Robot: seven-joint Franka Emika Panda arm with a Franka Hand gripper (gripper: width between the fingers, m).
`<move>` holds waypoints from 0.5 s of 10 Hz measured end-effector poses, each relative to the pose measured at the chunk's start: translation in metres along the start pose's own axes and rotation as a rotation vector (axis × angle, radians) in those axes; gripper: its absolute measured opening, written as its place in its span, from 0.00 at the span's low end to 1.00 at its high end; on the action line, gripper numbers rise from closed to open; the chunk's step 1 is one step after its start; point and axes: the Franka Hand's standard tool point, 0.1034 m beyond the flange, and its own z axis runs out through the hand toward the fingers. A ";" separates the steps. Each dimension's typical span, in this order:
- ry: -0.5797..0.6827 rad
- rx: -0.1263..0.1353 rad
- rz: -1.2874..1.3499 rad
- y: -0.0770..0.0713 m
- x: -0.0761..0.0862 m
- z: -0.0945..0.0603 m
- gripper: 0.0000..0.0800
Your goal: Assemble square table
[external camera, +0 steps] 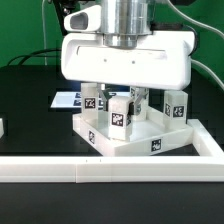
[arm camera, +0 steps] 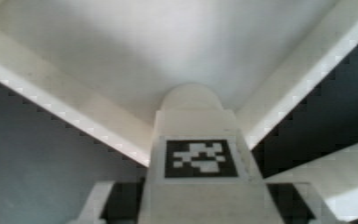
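The white square tabletop [external camera: 150, 143] lies on the black table with its raised rim up and a tag on its near side. Short white tagged legs stand upright at its corners: one on the exterior view's left [external camera: 92, 100] and one on the right [external camera: 176, 104]. My gripper [external camera: 121, 103] hangs straight down over the tabletop, shut on another upright leg [external camera: 121, 112] near the front corner. In the wrist view this leg [arm camera: 202, 135] fills the gap between my fingers [arm camera: 123, 205], its tag facing the camera, and an inner corner of the tabletop [arm camera: 176, 45] lies beyond it.
The long white L-shaped border wall [external camera: 100, 168] runs along the front and turns back on the exterior view's right. The marker board [external camera: 66, 99] lies flat behind the tabletop on the left. A small white piece [external camera: 3, 127] shows at the left edge.
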 end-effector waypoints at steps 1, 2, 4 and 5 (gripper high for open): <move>-0.001 0.009 0.073 0.000 0.000 0.000 0.36; -0.001 0.009 0.118 0.000 0.000 0.000 0.36; -0.003 0.009 0.343 -0.007 -0.004 0.001 0.36; -0.003 0.009 0.406 -0.010 -0.006 0.001 0.36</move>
